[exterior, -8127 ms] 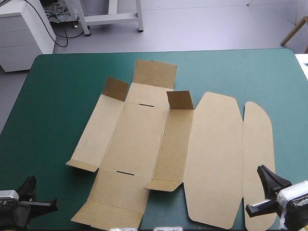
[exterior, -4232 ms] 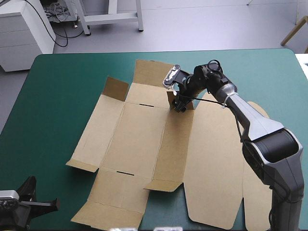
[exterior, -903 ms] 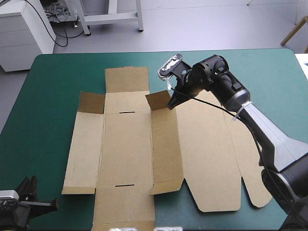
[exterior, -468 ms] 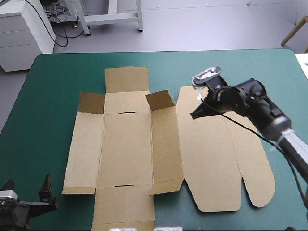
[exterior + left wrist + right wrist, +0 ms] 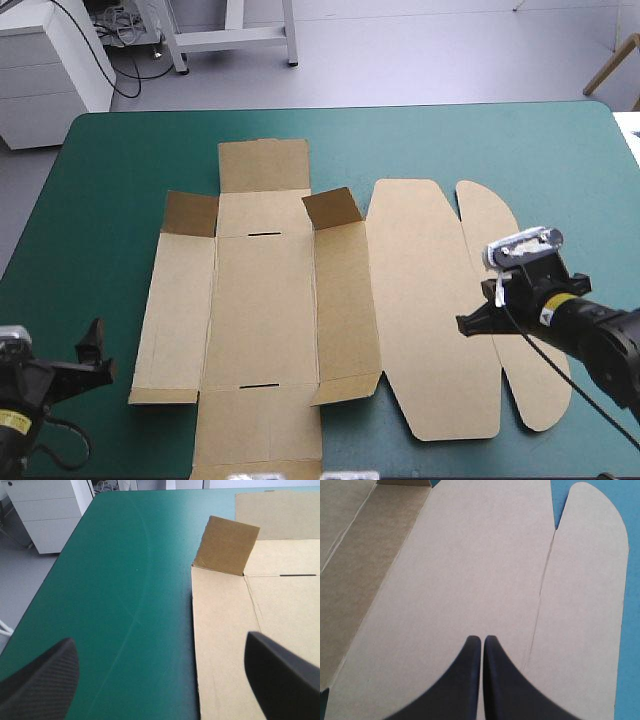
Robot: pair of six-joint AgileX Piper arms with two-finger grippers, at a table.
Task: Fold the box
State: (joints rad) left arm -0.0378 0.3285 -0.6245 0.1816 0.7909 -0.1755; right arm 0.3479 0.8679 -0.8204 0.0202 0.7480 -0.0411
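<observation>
The brown box (image 5: 260, 300) lies as a flat cut sheet in the middle of the table, its long lid panel (image 5: 425, 310) and rounded tuck flap (image 5: 510, 260) stretched to the right. Two small corner flaps (image 5: 335, 208) stand up at the far end. My right gripper (image 5: 466, 325) hovers shut over the lid near the crease to the tuck flap; in the right wrist view the gripper (image 5: 481, 641) forms one pointed arch with nothing in it. My left gripper (image 5: 97, 356) is open at the near left, just off the box's left wall panel (image 5: 225, 630), with a raised flap (image 5: 226, 545) ahead.
Teal-green cover (image 5: 110, 200) shows all around the sheet, widest on the left and along the far edge. The box's near flap (image 5: 258, 430) reaches close to the table's near edge.
My right gripper drew back from the far right corner flap, across the lid, toward the near right. My left gripper opened and rose a little.
</observation>
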